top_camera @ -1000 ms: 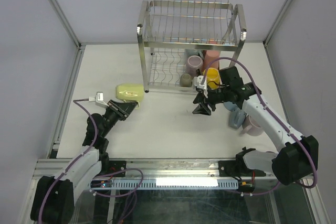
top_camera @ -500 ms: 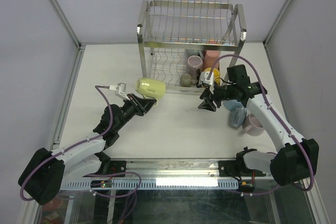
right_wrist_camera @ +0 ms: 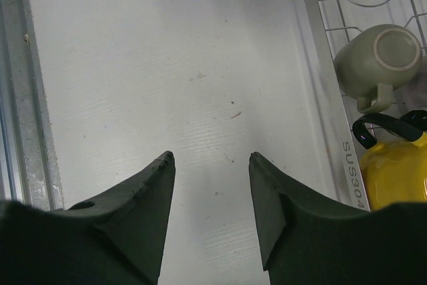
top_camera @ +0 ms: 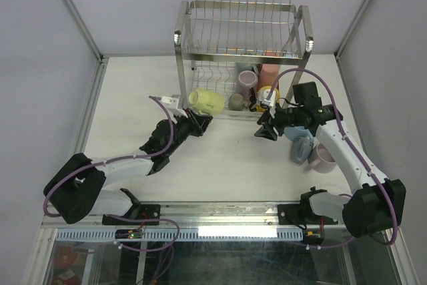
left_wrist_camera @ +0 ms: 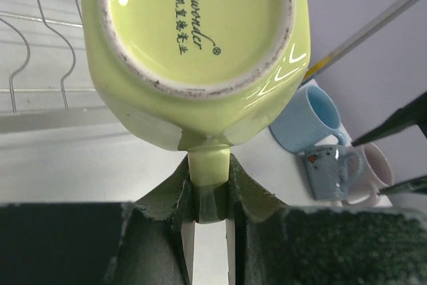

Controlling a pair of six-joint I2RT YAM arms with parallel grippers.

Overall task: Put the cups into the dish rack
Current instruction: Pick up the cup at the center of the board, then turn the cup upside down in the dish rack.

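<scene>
My left gripper (top_camera: 198, 122) is shut on the handle of a pale green mug (top_camera: 205, 103), held at the front left of the steel dish rack (top_camera: 240, 58). In the left wrist view the mug's base (left_wrist_camera: 197, 25) faces the camera and the handle (left_wrist_camera: 208, 168) sits between my fingers. My right gripper (top_camera: 264, 131) is open and empty above the table, in front of the rack's right side. The lower tier holds a small grey-beige mug (top_camera: 235, 101), a mauve mug (top_camera: 247, 81), a pink mug (top_camera: 269, 75) and a yellow mug (top_camera: 269, 95).
On the table right of the rack stand a light blue mug (top_camera: 298, 135), a grey-blue mug (top_camera: 301, 151) and a pale pink mug (top_camera: 325, 160); they also show in the left wrist view (left_wrist_camera: 310, 119). The right arm's cable (top_camera: 303, 75) loops near the rack's right post.
My left gripper has carried the pale green mug up and to the right, from the table's left to the rack's front. My right gripper has drawn back slightly rightward, still open.
</scene>
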